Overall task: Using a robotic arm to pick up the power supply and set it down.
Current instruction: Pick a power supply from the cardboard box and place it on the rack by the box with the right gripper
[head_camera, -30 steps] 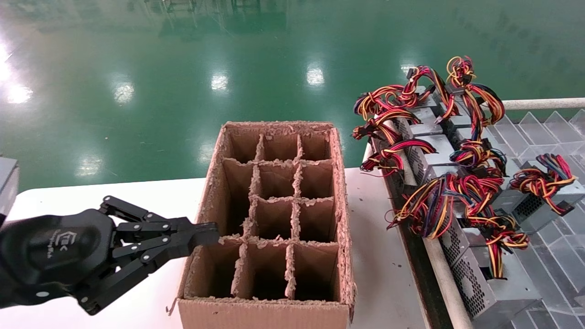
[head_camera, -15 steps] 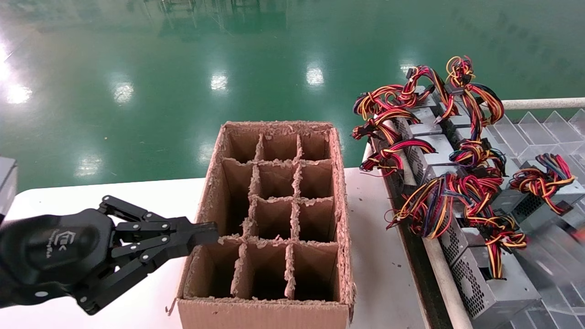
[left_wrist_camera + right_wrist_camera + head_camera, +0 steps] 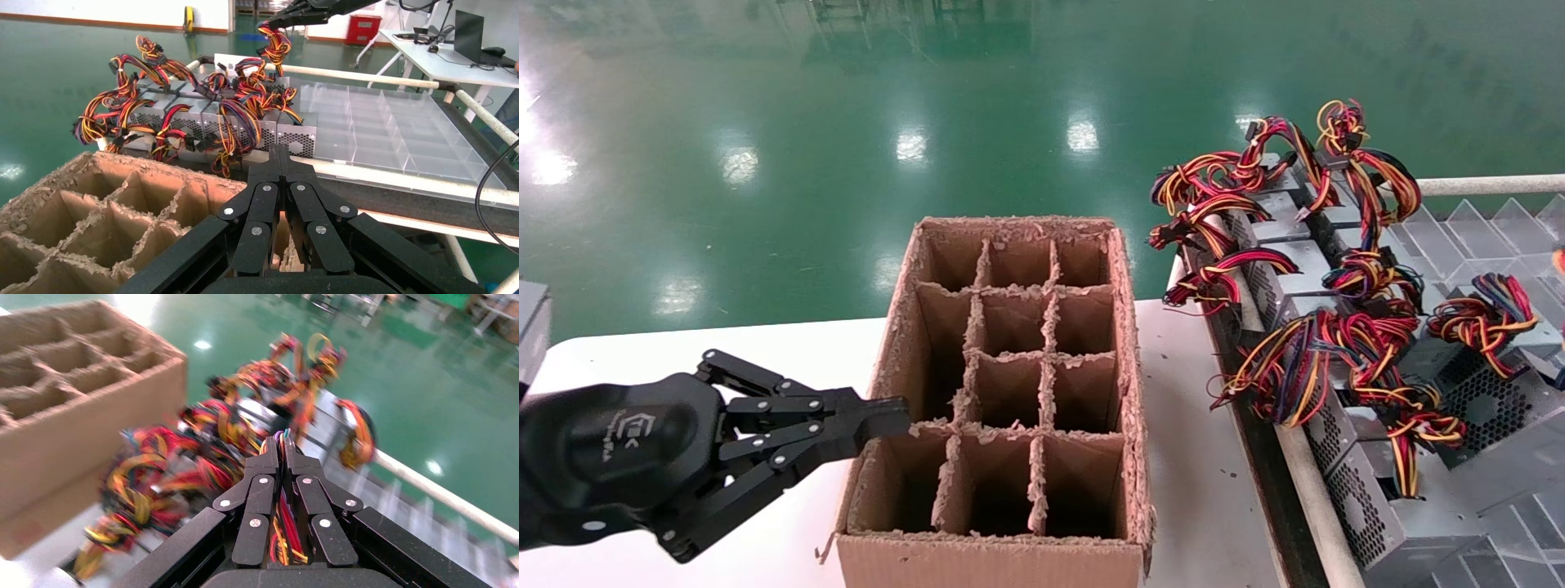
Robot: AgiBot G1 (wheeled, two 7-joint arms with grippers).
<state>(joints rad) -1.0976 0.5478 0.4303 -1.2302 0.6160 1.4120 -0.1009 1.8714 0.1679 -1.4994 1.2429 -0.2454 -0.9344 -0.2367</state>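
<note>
Right wrist view shows the right gripper (image 3: 284,440) pinched tight on the wire bundle (image 3: 283,530) of the power supply (image 3: 1491,392), whose grey box hangs tilted over the clear tray (image 3: 1512,237) beside the other units. Over by the cardboard box (image 3: 1009,384), the left gripper (image 3: 883,420) sits closed and empty above the bench (image 3: 789,351).

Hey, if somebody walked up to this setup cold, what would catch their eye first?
Probably the tangle of red, yellow and orange wires on the grey power supplies, crowded on the rack to the robot's right. Next, the ragged cardboard box with its grid of empty compartments, on the white table. The left gripper sits shut beside the box's left wall, while the right gripper clamps a wire bundle.
</note>
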